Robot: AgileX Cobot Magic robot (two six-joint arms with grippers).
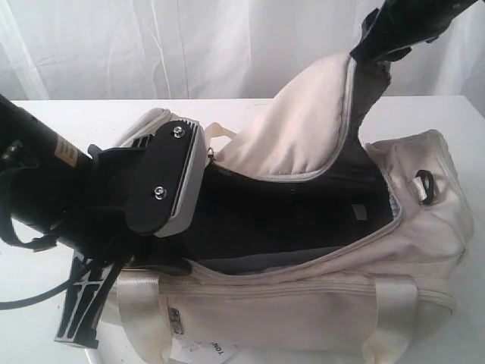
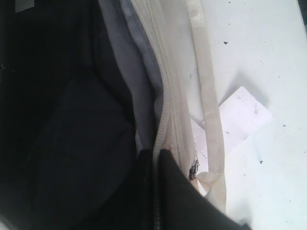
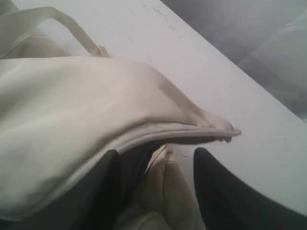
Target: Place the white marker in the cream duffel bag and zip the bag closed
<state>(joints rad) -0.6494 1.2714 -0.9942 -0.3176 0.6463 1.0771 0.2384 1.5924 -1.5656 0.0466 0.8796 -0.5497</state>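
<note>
The cream duffel bag (image 1: 303, 303) lies on a white table with its top open and its dark grey lining (image 1: 288, 216) showing. Its flap (image 1: 303, 129) is raised to a peak under my right gripper (image 1: 379, 34). In the right wrist view the right gripper (image 3: 156, 155) has its fingers well apart, and the flap's edge (image 3: 182, 129) lies across their tips. My left gripper (image 2: 156, 153) is shut on the bag's near zipper edge (image 2: 165, 110), beside a small zipper pull (image 2: 193, 168). The white marker shows in part at the bottom left of the exterior view.
A white label (image 2: 242, 115) lies on the table (image 2: 268, 57) beside the bag's webbing strap (image 2: 211, 96). A black plastic loop (image 1: 423, 186) sits on the bag's right end. The left arm's housing (image 1: 163, 178) hangs over the bag's left end. White curtain stands behind.
</note>
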